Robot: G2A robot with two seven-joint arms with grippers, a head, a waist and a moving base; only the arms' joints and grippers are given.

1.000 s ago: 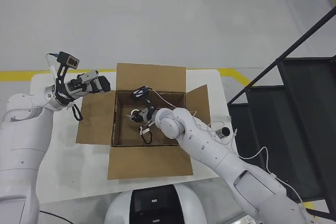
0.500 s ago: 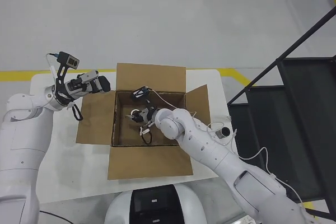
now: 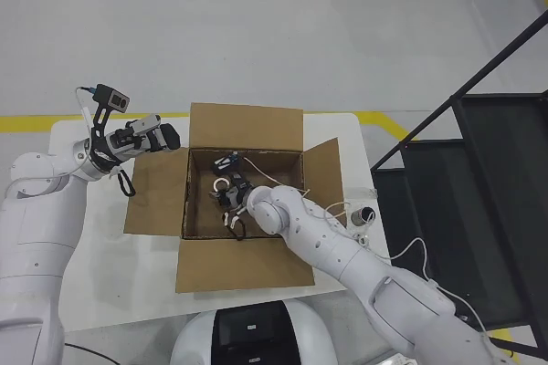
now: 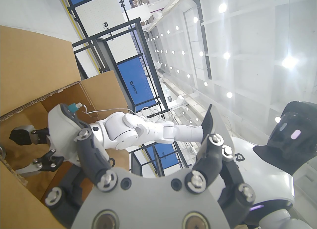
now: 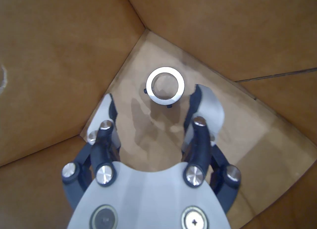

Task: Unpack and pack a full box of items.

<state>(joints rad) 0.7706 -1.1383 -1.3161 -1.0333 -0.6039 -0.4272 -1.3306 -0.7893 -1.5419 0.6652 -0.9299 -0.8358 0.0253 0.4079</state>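
Right gripper, closing and empty, hangs above 1 metal ring in the box corner. Straddle the ring squarely before clenching.

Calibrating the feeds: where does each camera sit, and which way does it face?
Top view: above the arms, looking down at the open box on the table; both arms show.
Left wrist view: raised beside the box, facing the right gripper and the ceiling; open left gripper's fingers show.
Right wrist view: inside the box, facing a metal ring on its floor; own open fingers show.
Shared: top and left wrist views both show the right gripper in the box.
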